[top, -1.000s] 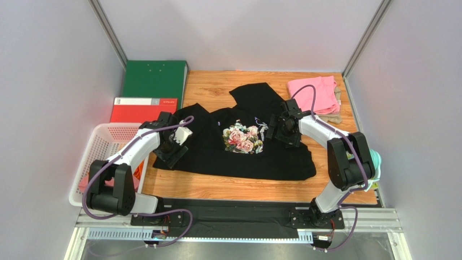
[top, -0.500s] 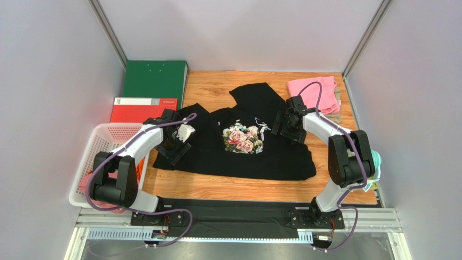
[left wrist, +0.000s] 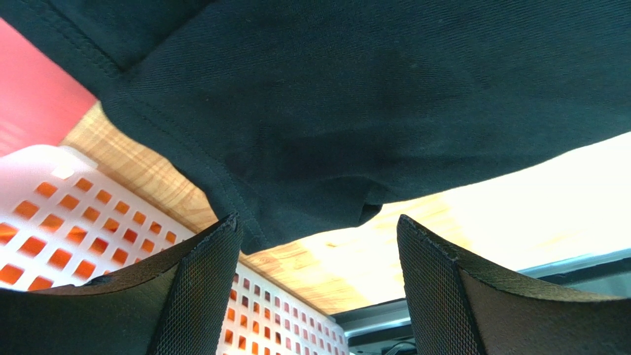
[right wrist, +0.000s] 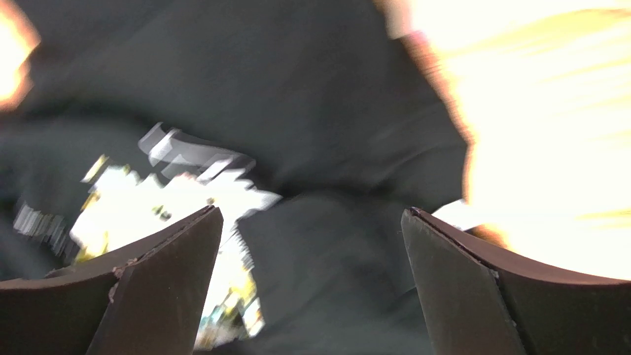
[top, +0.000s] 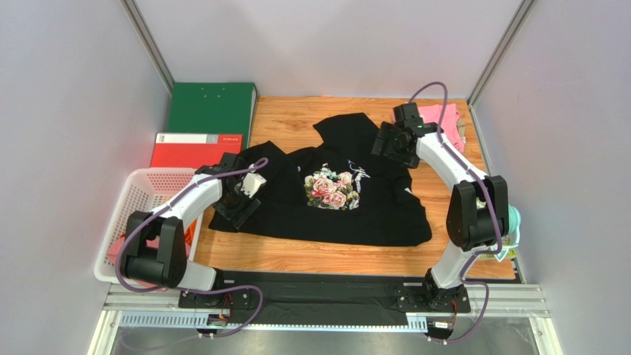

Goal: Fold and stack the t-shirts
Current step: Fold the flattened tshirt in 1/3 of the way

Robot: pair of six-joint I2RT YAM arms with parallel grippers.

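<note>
A large black t-shirt (top: 326, 211) with a pink-rose print and white script lies spread on the wooden table. My left gripper (top: 238, 198) hovers open over its hem end at the left; the left wrist view shows that hem (left wrist: 296, 148) just beyond the wide-apart fingers (left wrist: 200, 288), nothing between them. My right gripper (top: 391, 140) stands open above the shirt's upper right part, beside the neck area. Its wrist view is blurred, with black cloth (right wrist: 311, 133) beyond the open fingers (right wrist: 459, 288). A folded pink t-shirt (top: 448, 122) lies on a beige one at the back right.
A green binder (top: 211, 107) and a red binder (top: 181, 150) lie at the back left. A white lattice basket (top: 137, 196) stands at the left edge with orange cloth inside. A teal bundle (top: 512, 222) sits at the right edge behind the right arm.
My right gripper has swung up and back, from the shirt's right chest to its upper right edge near the pink shirt. The left gripper shifted only slightly over the hem end.
</note>
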